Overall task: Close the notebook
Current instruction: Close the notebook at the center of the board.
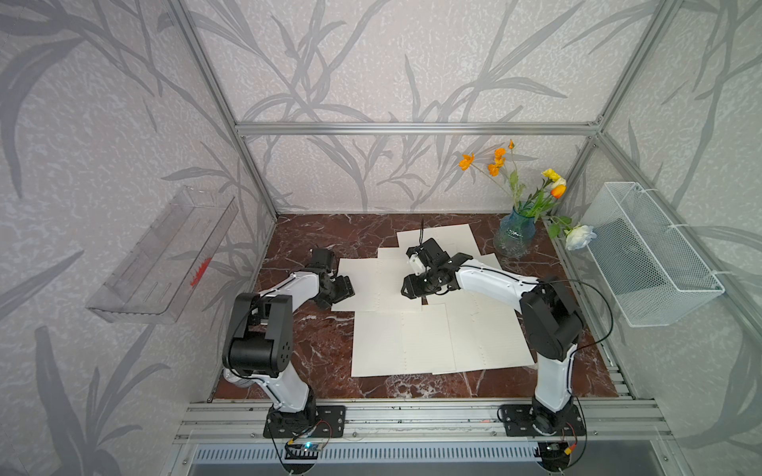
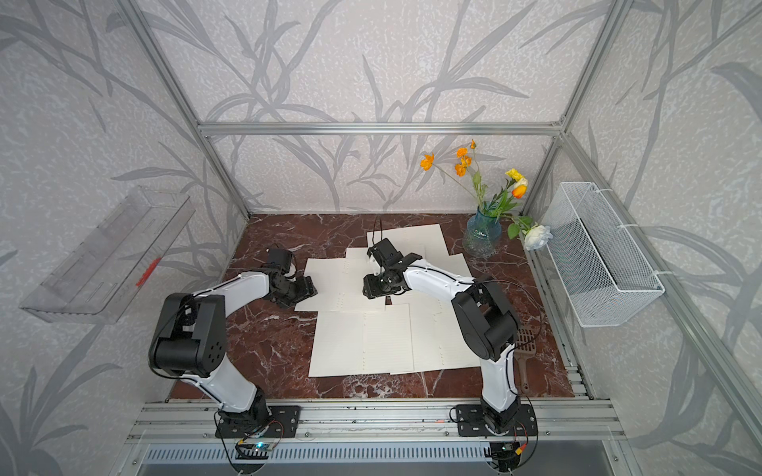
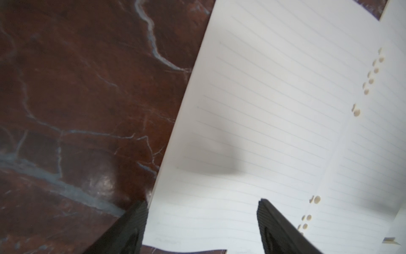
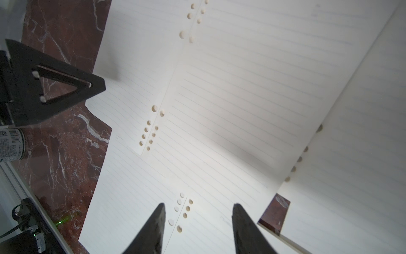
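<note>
Several open notebooks with lined cream pages and punched holes along their spines lie flat and overlapping on the red-brown marble tabletop (image 1: 305, 338). Nearest the front edge is one open notebook (image 1: 402, 338), with another open notebook (image 1: 482, 334) partly under it toward the right arm. Further back is a third spread (image 1: 377, 284) and a fourth (image 1: 437, 239) close to the back wall. Left gripper (image 3: 202, 222) sits low at the outer edge of the third spread; in the left wrist view its ribbed fingers (image 3: 270, 220) stand wide apart, one over the marble at the page edge, the other over the page — nothing between them. Right gripper (image 4: 197, 226) hangs over the middle of the pile; jaws are parted about halfway, straddling a row of spine holes (image 4: 183, 211), and empty. Whether its tips touch the paper I can't tell — the view is too steep. In the right wrist view the left gripper's black triangular finger (image 4: 66, 88) shows over the far page edge. A blue glass vase (image 1: 514, 235) with orange, yellow and white flowers (image 1: 501, 158) stands in the back right corner, close to the books. A clear plastic shelf (image 1: 165, 255) hangs on the left wall, a white mesh basket (image 1: 651, 255) on the right.
</note>
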